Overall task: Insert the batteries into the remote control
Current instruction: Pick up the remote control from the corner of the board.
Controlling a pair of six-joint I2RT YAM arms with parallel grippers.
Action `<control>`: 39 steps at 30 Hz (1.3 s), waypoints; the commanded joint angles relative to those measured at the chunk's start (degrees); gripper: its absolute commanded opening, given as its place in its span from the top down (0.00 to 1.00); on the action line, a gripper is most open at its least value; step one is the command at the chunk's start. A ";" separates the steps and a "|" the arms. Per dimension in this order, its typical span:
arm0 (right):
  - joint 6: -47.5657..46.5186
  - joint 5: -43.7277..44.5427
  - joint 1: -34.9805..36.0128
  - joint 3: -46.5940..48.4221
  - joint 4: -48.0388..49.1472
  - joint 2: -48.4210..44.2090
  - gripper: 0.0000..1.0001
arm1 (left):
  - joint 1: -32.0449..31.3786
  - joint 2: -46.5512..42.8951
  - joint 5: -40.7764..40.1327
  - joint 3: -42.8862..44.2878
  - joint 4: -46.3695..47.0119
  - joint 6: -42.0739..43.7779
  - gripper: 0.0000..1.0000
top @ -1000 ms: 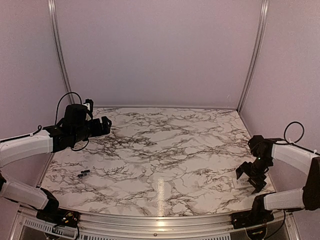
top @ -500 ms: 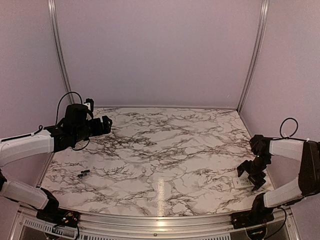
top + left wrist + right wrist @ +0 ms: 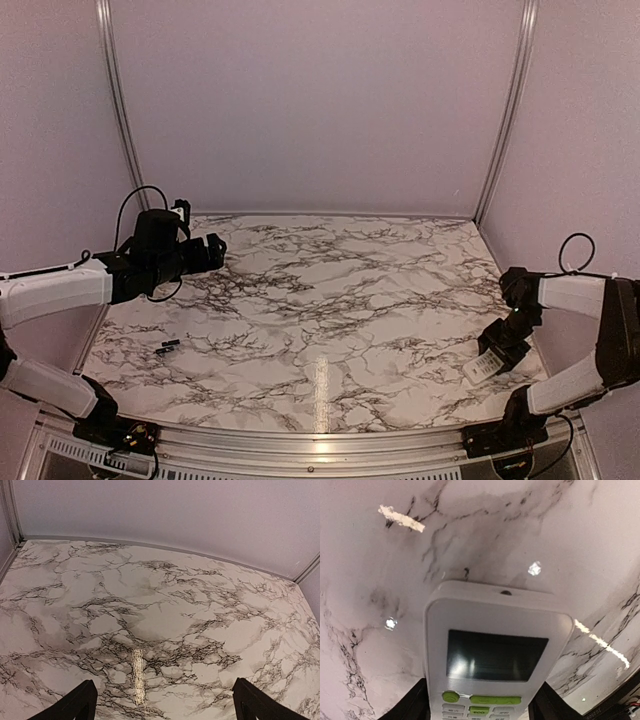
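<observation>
Right wrist, jaws clamping remote control (image 3: pixel 495 650)

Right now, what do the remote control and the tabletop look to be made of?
The remote control: likely moulded plastic, white, smooth with a soft sheen; rounded edges, dark glossy screen window. The tabletop: grey-veined marble pattern, glossy finish shown by bright light reflections; real stone or printed laminate, I cannot tell.
</observation>
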 commanded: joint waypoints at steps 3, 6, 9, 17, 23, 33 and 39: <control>-0.21 -6.04 3.95 3.21 10.91 5.16 0.42 | -0.33 1.72 0.81 0.38 1.31 -0.11 0.01; -0.37 -5.46 8.89 6.25 12.59 8.92 0.45 | -0.33 1.55 0.85 0.25 1.20 -0.06 0.01; -1.48 -3.78 12.02 10.53 12.84 13.53 0.47 | -0.33 1.14 0.83 0.18 0.84 -0.13 0.01; -3.04 -3.15 23.04 26.07 16.10 23.69 0.52 | -0.33 -0.05 2.43 -1.52 1.70 -0.73 0.01; -5.16 -2.79 31.24 40.14 18.37 32.66 0.53 | -0.33 -2.79 6.98 -5.24 5.80 -0.24 0.01; -5.18 -2.29 38.45 49.17 28.47 34.69 0.53 | -1.41 -7.74 18.85 -10.91 16.05 -1.63 0.01; -4.21 -3.81 42.74 51.26 33.29 34.64 0.53 | -5.82 -1.86 20.47 -6.24 17.40 0.18 0.01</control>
